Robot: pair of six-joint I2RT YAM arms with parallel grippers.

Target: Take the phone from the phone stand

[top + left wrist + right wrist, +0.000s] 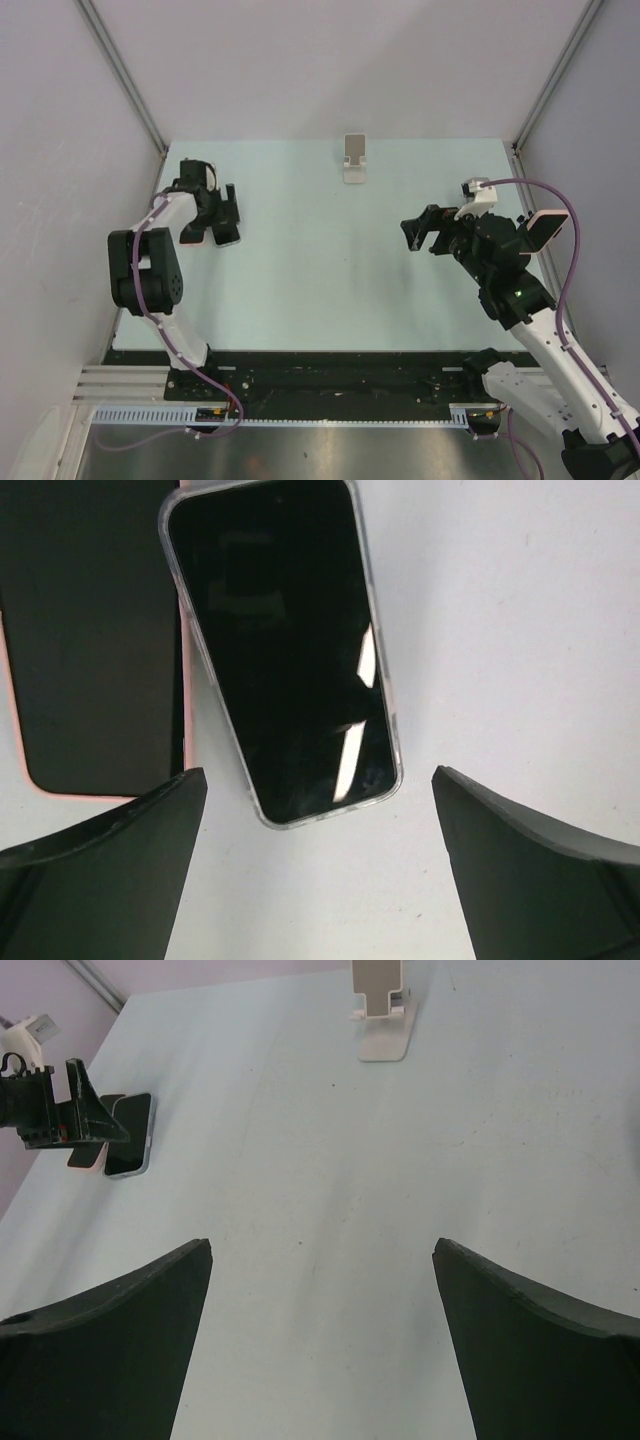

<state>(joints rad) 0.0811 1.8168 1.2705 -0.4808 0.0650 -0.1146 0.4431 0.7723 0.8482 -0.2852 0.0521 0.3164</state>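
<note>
- Top view: stand (354,158) sits at the far middle of the surface (320,290), upright, with nothing on it.
- Phone (229,238) lies flat at the far left of the surface, well apart from the stand, mostly hidden under the left arm (150,265).
- Left jaws are directly above the phone. Their spread is hard to read from this angle.
- Right arm (520,300) reaches in from the near right. Right jaws hang above the surface right of centre, with nothing between them.
- Left wrist view: phone (280,650) lies face up with a dark screen, in a clear case, tilted a little.
- A pink phone (90,630) lies flat just left of it. Their edges meet at the far end; whether they touch or overlap I cannot tell.
- Left jaws stand wide. Each finger (100,880) is clear of the phone's sides, and the phone's near end lies below the gap. Nothing is gripped.
- Right wrist view: stand (382,1010) is far ahead, its cradle bare.
- Phone (130,1135) is far left on the surface, under the left jaws.
- The pink phone (88,1160) shows only an edge beside it.
- Right jaws are wide. Each finger (540,1350) is over bare surface, holding nothing.
</note>
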